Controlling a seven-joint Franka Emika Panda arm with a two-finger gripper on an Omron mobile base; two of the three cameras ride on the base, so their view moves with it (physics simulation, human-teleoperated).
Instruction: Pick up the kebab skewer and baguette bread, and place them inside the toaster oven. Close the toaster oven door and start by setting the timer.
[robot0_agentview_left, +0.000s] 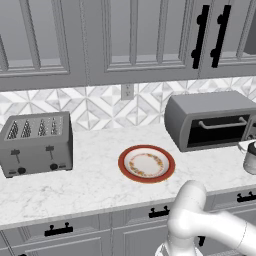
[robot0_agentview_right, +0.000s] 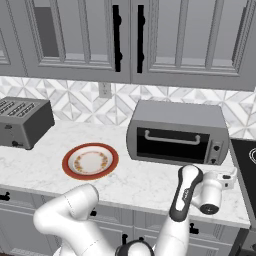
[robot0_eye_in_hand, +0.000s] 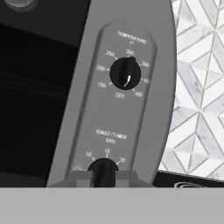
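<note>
The toaster oven (robot0_agentview_right: 176, 132) stands on the counter against the backsplash, and it shows again as the toaster oven (robot0_agentview_left: 210, 120) in the left base view. Its door (robot0_agentview_right: 172, 144) is closed, the silver handle across the top. The kebab skewer and the baguette bread are out of view. My gripper (robot0_agentview_right: 223, 173) is at the oven's right-hand control panel (robot0_eye_in_hand: 116, 109). In the hand view the gripper (robot0_eye_in_hand: 103, 175) is shut on the timer knob (robot0_eye_in_hand: 103, 168), a finger on each side of it. Above it sits the temperature knob (robot0_eye_in_hand: 125, 73).
An empty red-rimmed plate (robot0_agentview_left: 146, 163) lies mid-counter. A grey four-slot toaster (robot0_agentview_left: 36, 142) stands at the left. A dark stovetop (robot0_agentview_right: 246, 165) borders the counter right of the oven. Wall cabinets (robot0_agentview_right: 125, 37) hang above.
</note>
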